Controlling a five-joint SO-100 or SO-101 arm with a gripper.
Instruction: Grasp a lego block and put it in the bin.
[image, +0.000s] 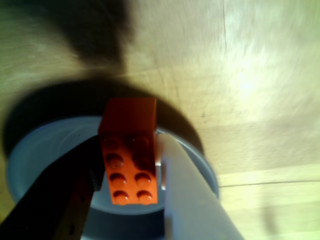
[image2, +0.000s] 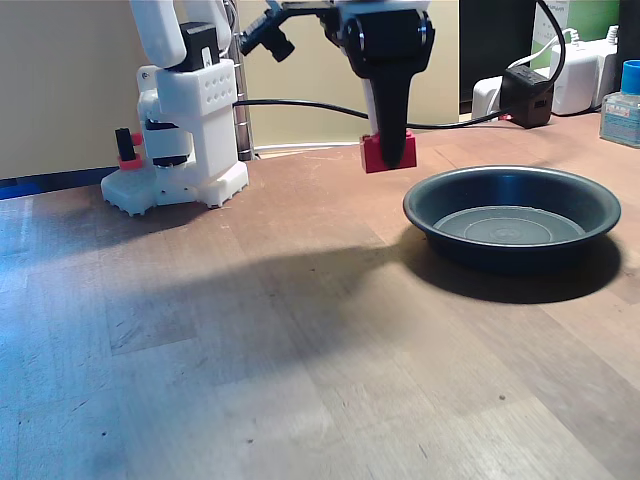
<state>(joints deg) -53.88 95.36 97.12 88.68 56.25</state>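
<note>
Gripper (image2: 390, 150) clamped on lego block (image2: 389, 152), held in the air above the wooden table (image2: 250, 330), just left of the bin (image2: 510, 215) in the fixed view. Seen from the wrist, studded brick (image: 129, 155) pinched between both fingers, over the bin's (image: 45, 150) rim.

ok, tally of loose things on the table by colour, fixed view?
Red: 1, lego block, held off the table in the gripper
Dark grey-black: 1, bin
Blue-capped: 1, bottle
Total: 3
</note>
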